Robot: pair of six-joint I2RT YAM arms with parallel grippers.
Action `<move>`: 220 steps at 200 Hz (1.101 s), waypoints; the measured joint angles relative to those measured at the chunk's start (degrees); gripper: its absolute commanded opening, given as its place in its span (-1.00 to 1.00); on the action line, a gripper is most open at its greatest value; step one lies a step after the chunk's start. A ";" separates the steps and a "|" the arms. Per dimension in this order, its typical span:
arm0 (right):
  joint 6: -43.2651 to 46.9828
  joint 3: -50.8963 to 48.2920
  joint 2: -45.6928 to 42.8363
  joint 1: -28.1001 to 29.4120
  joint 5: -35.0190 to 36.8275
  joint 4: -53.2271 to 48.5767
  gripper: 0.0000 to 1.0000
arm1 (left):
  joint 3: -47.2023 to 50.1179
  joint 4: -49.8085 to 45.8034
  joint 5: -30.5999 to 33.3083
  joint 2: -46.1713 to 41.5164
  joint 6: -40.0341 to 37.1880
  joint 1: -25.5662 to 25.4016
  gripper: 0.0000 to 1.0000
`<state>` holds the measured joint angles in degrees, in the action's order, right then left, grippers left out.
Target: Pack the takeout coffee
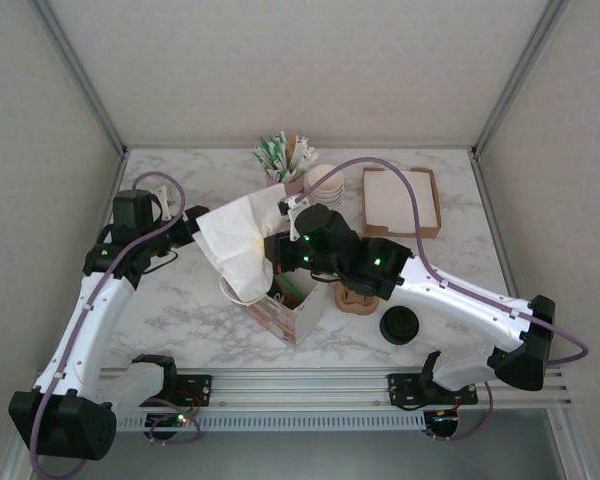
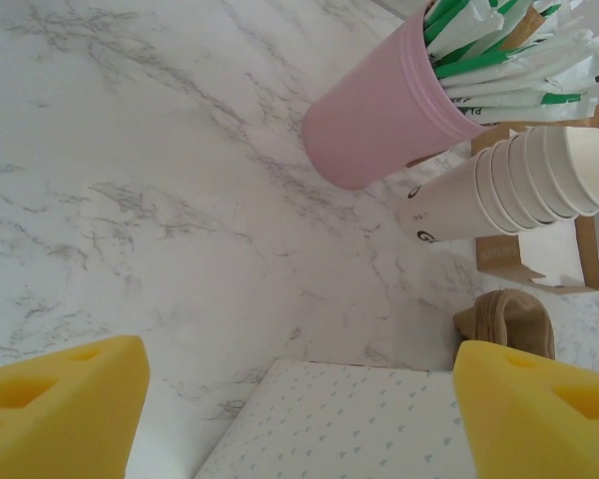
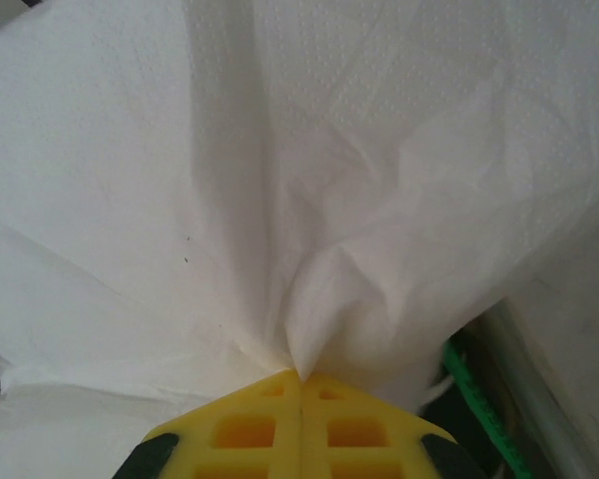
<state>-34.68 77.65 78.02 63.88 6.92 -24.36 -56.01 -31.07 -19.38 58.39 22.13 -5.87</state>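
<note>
**Coffee** [image 1: 400,326]: stands on the table [image 1: 180,300] at near right, just right of the bag and untouched by either arm. From above mostly its round black lid shows.

**Bag** [image 1: 298,318]: flowered paper, mouth open, near the table's middle.

**Right gripper** [image 3: 299,384]: yellow pads pressed together, pinching a gathered fold of tissue [image 3: 280,180]. In the top view the white sheet hangs over the bag's left side.

**Left gripper** [image 2: 299,399]: pads wide apart and holding nothing. An edge of the flowered bag lies below and between them; whether it touches either pad I cannot tell.

**Pink cup** [image 2: 369,125]: at the far edge, stuffed with white and green packets.

**Cup stack** [image 2: 519,185]: cream, lidless, just right of the pink cup.

**Tray** [image 1: 435,205]: shallow brown card with a white floor, right of the stack.

**Tan item** [image 2: 507,317]: between bag and coffee, possibly stacked sleeves. It is partly hidden under the right arm in the top view.
</note>
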 measured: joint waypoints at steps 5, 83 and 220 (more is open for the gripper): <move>0.37 0.00 0.00 0.00 0.24 -0.63 -1.00 | 0.00 0.00 0.00 0.00 0.00 0.00 0.60; 5.05 2.16 4.87 0.11 1.09 -9.84 -1.00 | 0.00 0.00 0.00 0.00 0.00 -0.04 0.60; 17.42 12.90 15.28 2.36 8.66 -26.12 -1.00 | 0.00 0.00 0.42 0.00 -0.02 -0.04 0.59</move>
<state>-17.26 90.54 93.30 66.24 15.57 -50.48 -56.01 -31.07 -18.96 58.39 22.11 -5.91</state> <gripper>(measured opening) 0.048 0.797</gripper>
